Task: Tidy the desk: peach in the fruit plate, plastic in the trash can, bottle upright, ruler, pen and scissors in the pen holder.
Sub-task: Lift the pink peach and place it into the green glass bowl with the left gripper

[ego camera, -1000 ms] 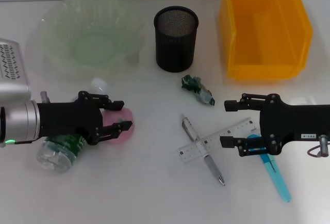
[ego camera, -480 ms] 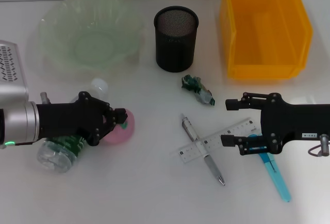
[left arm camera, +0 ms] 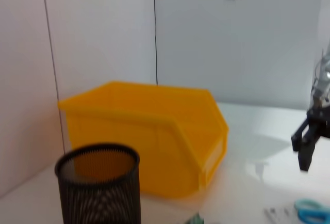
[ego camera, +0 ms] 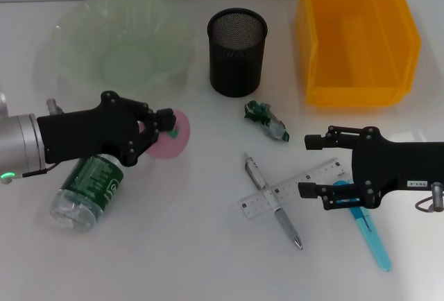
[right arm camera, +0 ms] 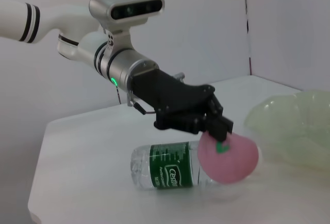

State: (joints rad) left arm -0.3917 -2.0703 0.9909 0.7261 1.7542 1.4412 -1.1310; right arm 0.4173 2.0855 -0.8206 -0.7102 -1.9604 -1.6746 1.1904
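My left gripper (ego camera: pixel 164 127) is shut on the pink peach (ego camera: pixel 171 136) and holds it above the table, just in front of the pale green fruit plate (ego camera: pixel 76 23). The right wrist view shows the same grasp on the peach (right arm camera: pixel 231 155). A clear bottle (ego camera: pixel 86 192) with a green label lies on its side below that arm. Crumpled plastic (ego camera: pixel 266 120) lies in front of the black mesh pen holder (ego camera: pixel 236 51). The pen (ego camera: pixel 273 202) and ruler (ego camera: pixel 294 186) cross each other. My right gripper (ego camera: pixel 313 165) stands open beside the ruler, over the blue scissors (ego camera: pixel 367 231).
A yellow bin (ego camera: pixel 354 37), the trash can, stands at the back right, next to the pen holder (left arm camera: pixel 98 188). The bin (left arm camera: pixel 149 131) also shows in the middle of the left wrist view. A white wall runs along the table's far edge.
The left gripper closed on the peach and lifted it up and toward the fruit plate, uncovering the lying bottle. The right arm has stayed in place.
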